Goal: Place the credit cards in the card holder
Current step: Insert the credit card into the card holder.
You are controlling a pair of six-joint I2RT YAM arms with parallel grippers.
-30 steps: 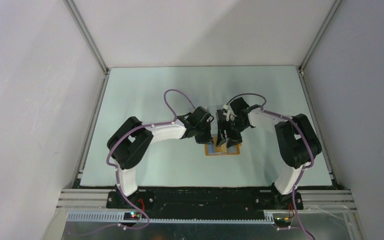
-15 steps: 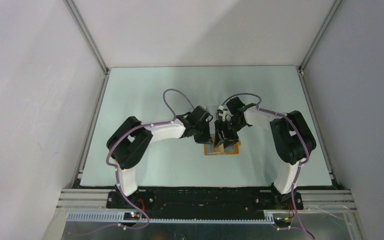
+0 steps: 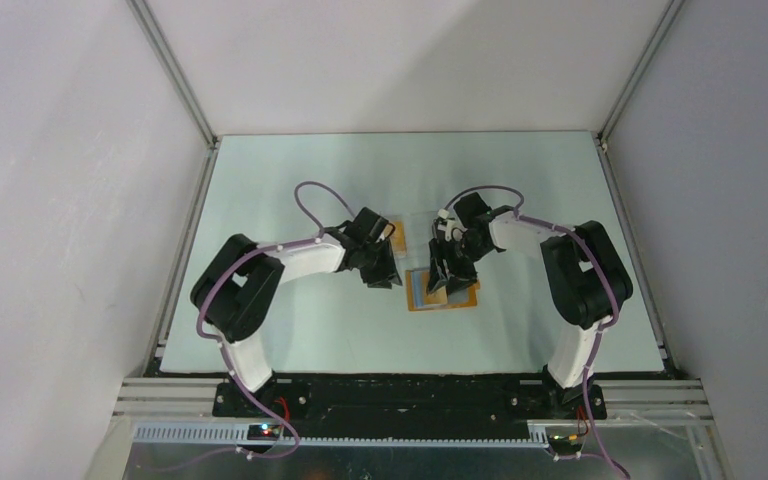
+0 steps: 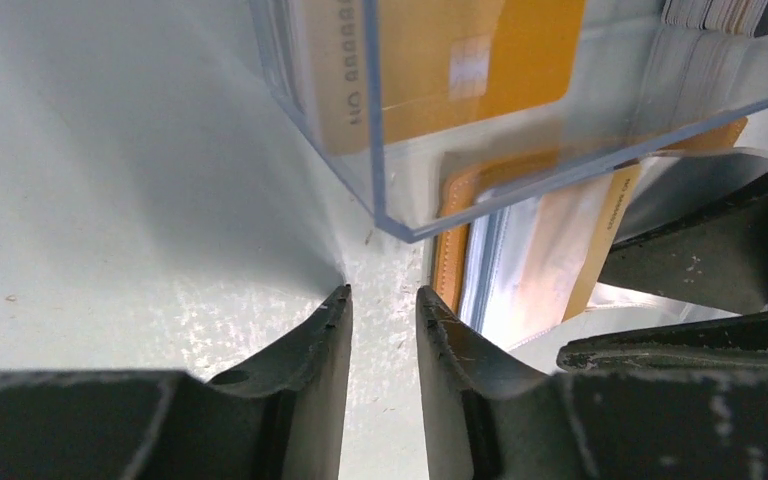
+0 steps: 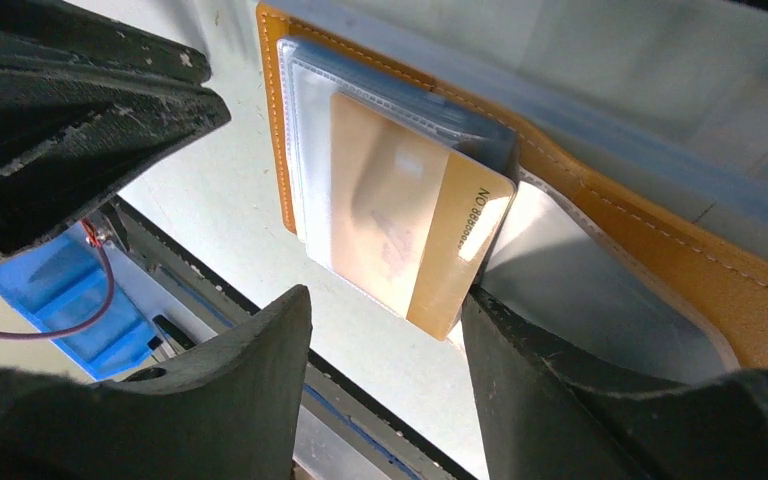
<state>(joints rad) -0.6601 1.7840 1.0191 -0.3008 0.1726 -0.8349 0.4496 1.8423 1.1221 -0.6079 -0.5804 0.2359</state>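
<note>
Card holder [image 3: 422, 298] lies open, long axis left-right; left fingers [image 4: 310, 370] and right fingers [image 5: 250, 390] parted, empty.

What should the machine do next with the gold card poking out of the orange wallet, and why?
Probably the right tool should nudge the gold plastic card deeper: it sits partly in the clear sleeve of the open orange leather wallet, and the open tool hovers at its exposed end.

Card holder [image 5: 680, 265] orange-tan (pale stitching along edge); card [image 5: 400, 220] gold, dark lettering; table [image 3: 290, 190] pale green.
</note>
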